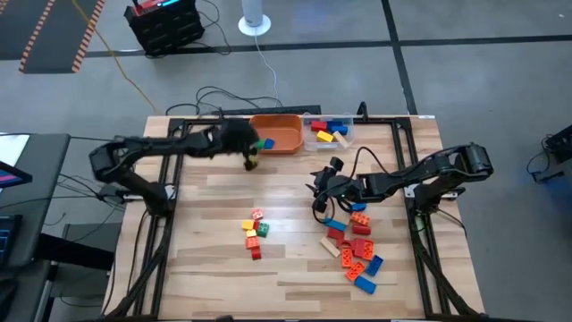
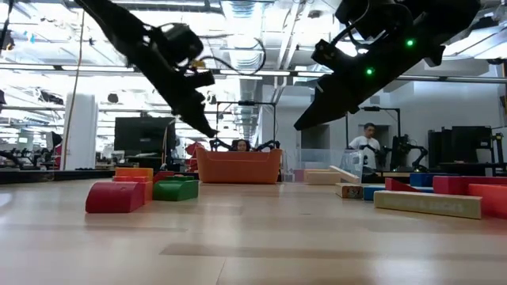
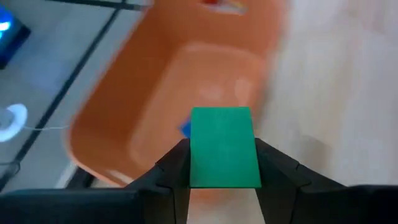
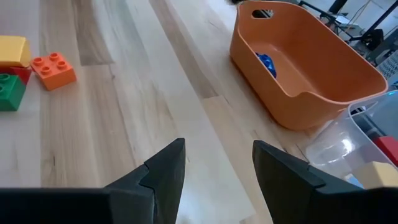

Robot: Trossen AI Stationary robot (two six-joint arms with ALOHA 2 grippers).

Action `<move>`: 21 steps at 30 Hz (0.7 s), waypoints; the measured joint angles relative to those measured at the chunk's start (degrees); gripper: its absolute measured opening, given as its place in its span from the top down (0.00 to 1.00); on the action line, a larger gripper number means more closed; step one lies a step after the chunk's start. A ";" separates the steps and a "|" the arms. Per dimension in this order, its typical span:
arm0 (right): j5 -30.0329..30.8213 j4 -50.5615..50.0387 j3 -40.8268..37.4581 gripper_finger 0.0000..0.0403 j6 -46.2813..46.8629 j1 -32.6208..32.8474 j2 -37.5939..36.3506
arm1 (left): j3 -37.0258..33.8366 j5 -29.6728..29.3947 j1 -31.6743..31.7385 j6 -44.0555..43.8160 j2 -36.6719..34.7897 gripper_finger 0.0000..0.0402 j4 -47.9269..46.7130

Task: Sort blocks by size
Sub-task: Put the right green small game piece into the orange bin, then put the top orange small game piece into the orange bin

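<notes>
Green block [image 3: 224, 147] sits pinched between the jaws of the left gripper [image 3: 222, 163], up in the air by the near rim of the orange bowl [image 1: 277, 132]. One blue block [image 4: 266, 63] lies inside the bowl. The clear box [image 1: 329, 131] beside it holds blue, red and yellow blocks. The right gripper [image 4: 217, 168] hangs over the wooden table [image 1: 214, 259] with its jaws open and empty. A little pile of blocks [image 1: 255, 229] lies in the middle, and a bigger pile [image 1: 357, 250] lies to the right.
</notes>
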 joint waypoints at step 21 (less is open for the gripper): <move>-0.15 -1.67 0.00 0.46 0.01 0.28 0.02 | 21.11 4.18 5.13 4.52 19.36 0.40 -17.89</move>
